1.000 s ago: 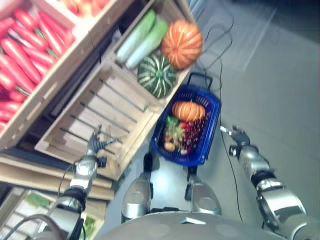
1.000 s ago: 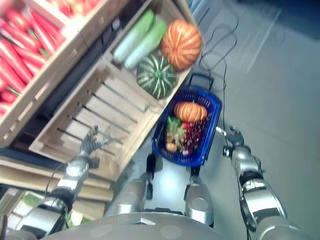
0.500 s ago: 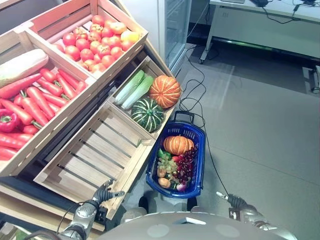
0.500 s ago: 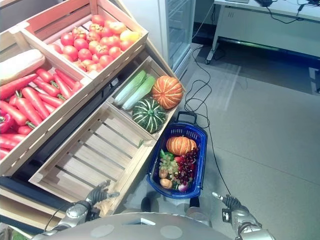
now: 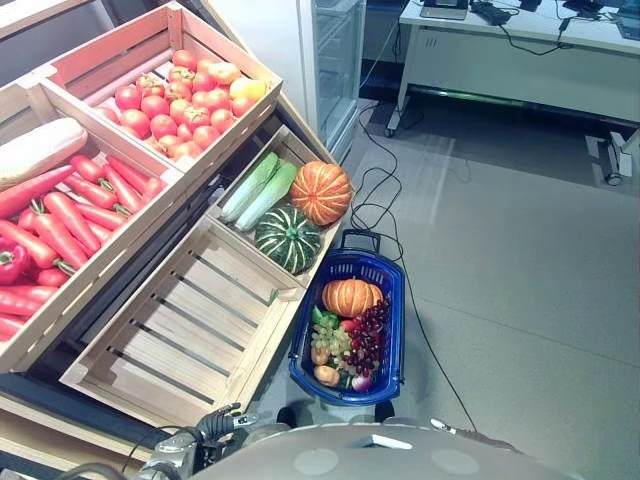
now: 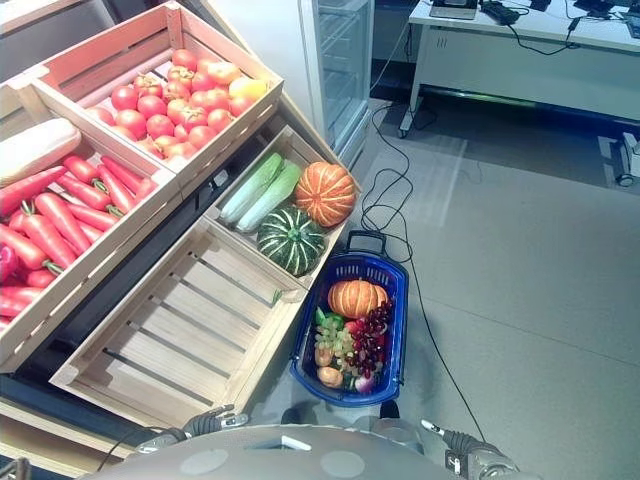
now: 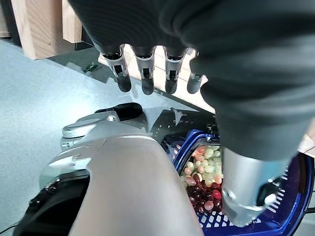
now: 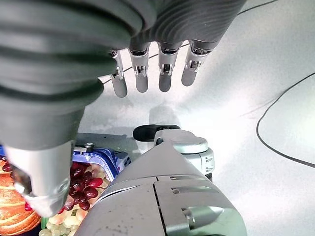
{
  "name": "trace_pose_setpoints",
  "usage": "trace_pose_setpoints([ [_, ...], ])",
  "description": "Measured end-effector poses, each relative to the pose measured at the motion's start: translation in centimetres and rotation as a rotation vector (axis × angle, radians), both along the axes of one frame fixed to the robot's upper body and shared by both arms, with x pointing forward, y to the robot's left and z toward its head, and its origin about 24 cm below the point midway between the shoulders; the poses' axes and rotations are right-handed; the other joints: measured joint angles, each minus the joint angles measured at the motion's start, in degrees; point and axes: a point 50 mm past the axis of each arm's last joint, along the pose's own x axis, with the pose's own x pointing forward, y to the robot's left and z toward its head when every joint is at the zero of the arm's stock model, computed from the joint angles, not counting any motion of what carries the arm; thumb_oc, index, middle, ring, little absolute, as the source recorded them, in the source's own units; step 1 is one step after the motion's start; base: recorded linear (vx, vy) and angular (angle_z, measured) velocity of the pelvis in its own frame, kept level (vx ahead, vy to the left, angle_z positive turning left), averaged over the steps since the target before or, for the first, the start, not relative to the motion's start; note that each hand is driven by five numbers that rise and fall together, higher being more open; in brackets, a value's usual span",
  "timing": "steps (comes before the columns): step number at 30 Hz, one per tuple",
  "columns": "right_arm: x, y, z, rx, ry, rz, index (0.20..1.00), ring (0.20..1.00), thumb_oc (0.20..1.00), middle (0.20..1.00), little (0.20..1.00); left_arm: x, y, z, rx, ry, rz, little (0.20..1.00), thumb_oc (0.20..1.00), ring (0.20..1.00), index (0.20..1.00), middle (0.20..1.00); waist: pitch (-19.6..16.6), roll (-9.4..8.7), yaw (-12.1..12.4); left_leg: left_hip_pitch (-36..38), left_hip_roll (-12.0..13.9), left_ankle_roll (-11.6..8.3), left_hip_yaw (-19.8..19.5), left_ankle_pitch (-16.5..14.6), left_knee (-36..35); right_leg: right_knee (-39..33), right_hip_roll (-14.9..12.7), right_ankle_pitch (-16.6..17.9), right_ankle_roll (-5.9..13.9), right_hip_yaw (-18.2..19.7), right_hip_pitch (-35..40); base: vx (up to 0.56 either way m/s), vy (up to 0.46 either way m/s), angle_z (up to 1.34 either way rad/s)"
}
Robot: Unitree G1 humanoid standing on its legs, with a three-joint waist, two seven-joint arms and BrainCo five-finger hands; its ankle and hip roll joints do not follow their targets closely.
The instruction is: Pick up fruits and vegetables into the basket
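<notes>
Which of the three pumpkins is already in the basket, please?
The small orange pumpkin lies in the blue basket. The large orange pumpkin and the green striped pumpkin sit in the wooden crate.

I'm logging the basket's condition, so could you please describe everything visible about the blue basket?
The blue basket is slatted plastic with a dark handle at its far end. It stands upright on the grey floor, close beside the lower wooden crate. It holds an orange pumpkin, green and red grapes and small fruit. No hand touches it.

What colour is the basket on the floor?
The basket is blue with a dark handle, clearest in the left eye view.
</notes>
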Motion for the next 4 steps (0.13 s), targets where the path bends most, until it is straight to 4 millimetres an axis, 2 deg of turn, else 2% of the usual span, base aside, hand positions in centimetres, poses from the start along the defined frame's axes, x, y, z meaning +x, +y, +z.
trace_pose_setpoints([
  [4,0.01,0.02,0.00,0.005,0.000,0.002,1.000,1.000,1.000,1.000,1.000,0.08,0.01,0.00,0.003,0.001,0.002,1.000,1.000,1.000,1.000,1.000,-0.1,-0.03,0.0,0.4,0.0,0.03,0.0,0.0,0.0,0.0,0.1,0.0,0.00,0.0,0.4,0.00,0.000,0.00],
])
